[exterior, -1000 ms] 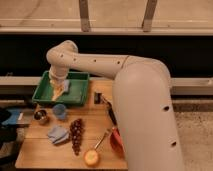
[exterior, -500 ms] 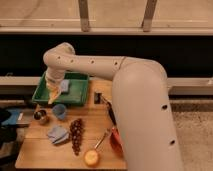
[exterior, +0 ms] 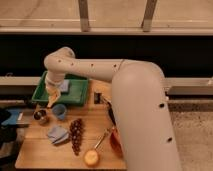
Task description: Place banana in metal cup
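Observation:
My gripper (exterior: 54,91) is at the end of the white arm, over the front left corner of the green tray (exterior: 75,96). It is shut on the banana (exterior: 52,99), a pale yellow piece that hangs below the fingers. The banana's tip is just above and behind the light blue cup (exterior: 59,111). The metal cup (exterior: 41,116), small and silver-grey with a dark inside, stands on the wooden table to the left of the blue cup, below and left of the gripper.
A bunch of dark grapes (exterior: 76,134), a blue cloth (exterior: 57,134), a round orange fruit (exterior: 91,157) and a red bowl (exterior: 115,142) lie on the wooden table (exterior: 40,152). My large arm body covers the right side.
The gripper with the banana has moved left and down, from over the tray toward its front left corner, closer to the cups.

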{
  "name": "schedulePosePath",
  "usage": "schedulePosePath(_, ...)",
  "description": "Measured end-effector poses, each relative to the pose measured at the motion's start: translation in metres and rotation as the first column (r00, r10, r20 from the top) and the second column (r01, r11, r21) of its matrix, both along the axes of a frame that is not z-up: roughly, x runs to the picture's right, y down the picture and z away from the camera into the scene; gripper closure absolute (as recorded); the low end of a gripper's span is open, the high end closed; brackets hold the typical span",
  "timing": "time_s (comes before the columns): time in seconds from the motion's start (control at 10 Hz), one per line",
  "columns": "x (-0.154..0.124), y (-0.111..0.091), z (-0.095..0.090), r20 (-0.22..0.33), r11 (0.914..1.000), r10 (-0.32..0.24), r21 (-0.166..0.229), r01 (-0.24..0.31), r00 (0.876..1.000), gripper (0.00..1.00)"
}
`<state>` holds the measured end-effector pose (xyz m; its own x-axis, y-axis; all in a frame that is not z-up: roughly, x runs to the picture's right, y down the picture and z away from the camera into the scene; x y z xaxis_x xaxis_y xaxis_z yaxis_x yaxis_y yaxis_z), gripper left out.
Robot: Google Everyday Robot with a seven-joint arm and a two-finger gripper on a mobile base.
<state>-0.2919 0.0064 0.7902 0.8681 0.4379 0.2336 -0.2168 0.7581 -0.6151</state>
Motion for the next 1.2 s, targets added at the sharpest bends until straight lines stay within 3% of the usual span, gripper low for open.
schedulePosePath(0.4,-0.046,0.020,0.006,0.060,0.9952,-0.089,-0.035,0.091,0.994,1.00)
schedulePosePath(0.7,-0.083,0.031,0.012,0.091,0.9821,-0.181,-0.038,0.185,0.979,1.00)
schedulePosePath(0.9,-0.092,0.037,0.021,0.099,0.9774,-0.200,-0.048,0.206,0.975,1.00)
schedulePosePath(1.0,-0.091,0.043,0.029,0.098,0.9764,-0.202,-0.058,0.208,0.974,0.95)
schedulePosePath(1.2,-0.083,0.048,0.040,0.090,0.9787,-0.186,-0.072,0.192,0.978,0.75)
